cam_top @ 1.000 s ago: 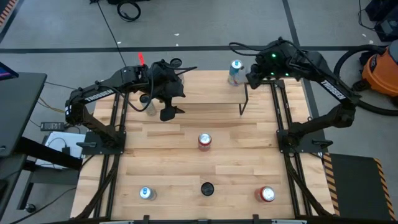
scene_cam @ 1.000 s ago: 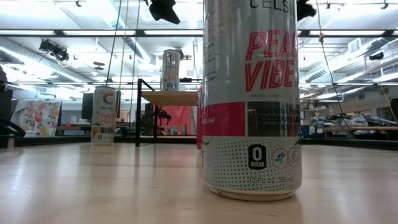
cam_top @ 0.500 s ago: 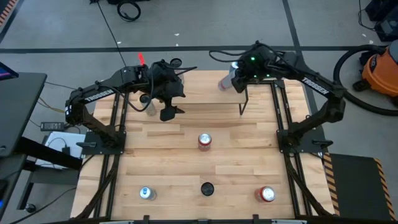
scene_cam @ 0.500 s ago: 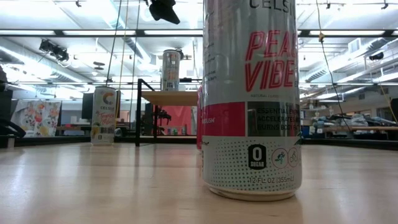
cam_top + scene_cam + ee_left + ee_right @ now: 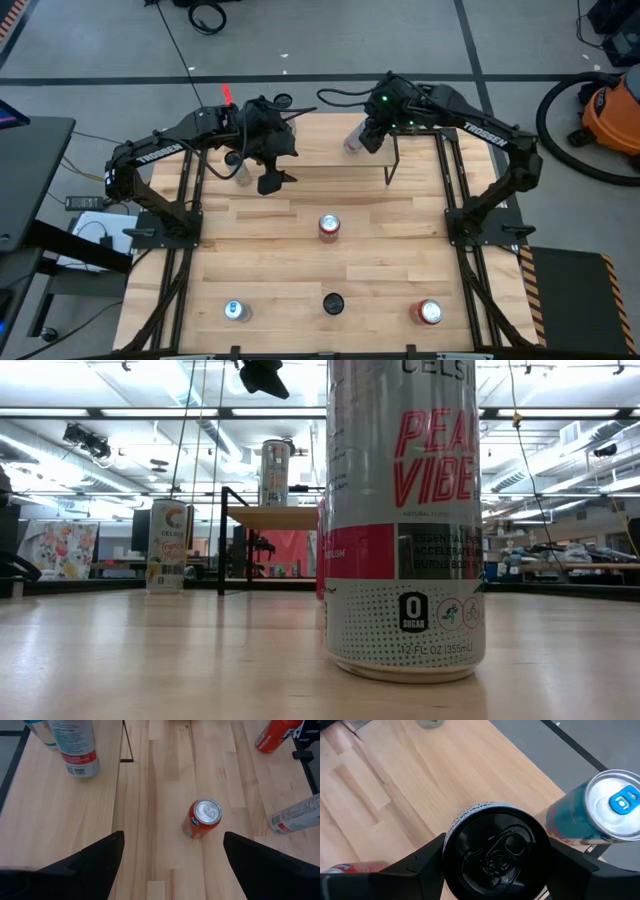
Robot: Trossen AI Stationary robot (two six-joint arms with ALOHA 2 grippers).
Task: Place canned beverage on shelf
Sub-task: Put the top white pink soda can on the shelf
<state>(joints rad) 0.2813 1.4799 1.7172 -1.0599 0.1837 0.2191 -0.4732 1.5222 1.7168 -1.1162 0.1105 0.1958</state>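
Can with black top, clamped in right gripper, up over shelf at far side. Blue can standing just beside. Left gripper wide apart, holding nothing, far left.

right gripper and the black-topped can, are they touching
Touching. In the right wrist view the right gripper has a dark finger pressed against each side of the black-topped can, with no gap visible on either side.
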